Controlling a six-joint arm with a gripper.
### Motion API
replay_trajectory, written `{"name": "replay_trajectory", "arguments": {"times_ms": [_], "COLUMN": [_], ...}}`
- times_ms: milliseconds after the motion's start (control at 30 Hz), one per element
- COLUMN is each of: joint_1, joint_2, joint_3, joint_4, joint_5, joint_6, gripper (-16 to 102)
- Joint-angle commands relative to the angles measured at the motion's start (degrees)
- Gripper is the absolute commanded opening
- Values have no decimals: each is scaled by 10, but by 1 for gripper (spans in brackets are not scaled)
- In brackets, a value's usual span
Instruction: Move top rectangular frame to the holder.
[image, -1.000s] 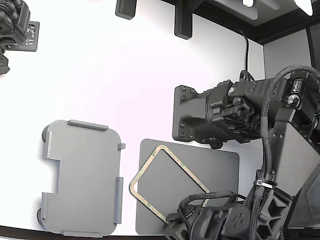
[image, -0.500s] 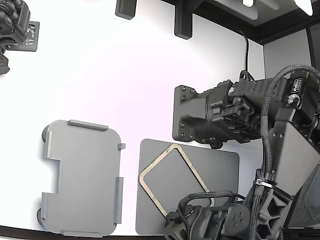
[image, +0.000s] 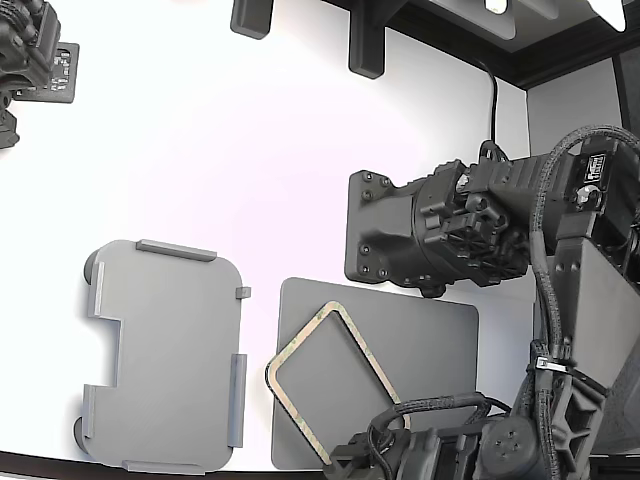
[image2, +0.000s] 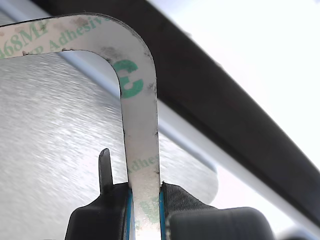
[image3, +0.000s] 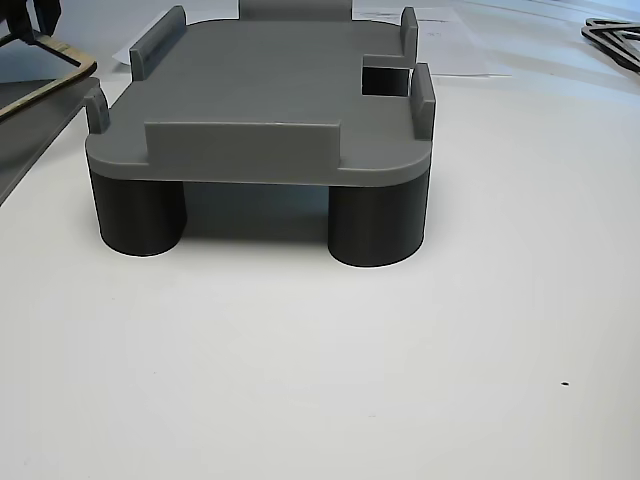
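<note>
Frame pinched in pincer, above mat.
Closed on one thin side, so hanging tilted and clear of mat; holder beside, apart, on tabletop.

**Frame over mat, holder beside it**

On white table: holder toward exterior view's left, mat just beside it on exterior view's right, narrow gap between. Top rectangular frame above mat, skewed to it, one corner overhanging mat edge nearest holder; apart from holder. Gripper at frame's end farthest from holder, one strip of frame between its fingers, at bottom edge of exterior view. Second arm behind mat. In other view, holder raised on round legs, frame corner off to its left.
</note>
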Motion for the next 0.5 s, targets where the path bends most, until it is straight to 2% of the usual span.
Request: {"name": "replay_trajectory", "arguments": {"times_ms": [0, 233, 467], "joint_1": [-11, -2, -3], "joint_2": [25, 39, 25], "joint_3": [-33, -82, -151], "joint_4": [-3, -18, 35], "joint_5": [27, 138, 235], "joint_6": [22, 216, 500], "gripper": [-11, -11, -11]}}
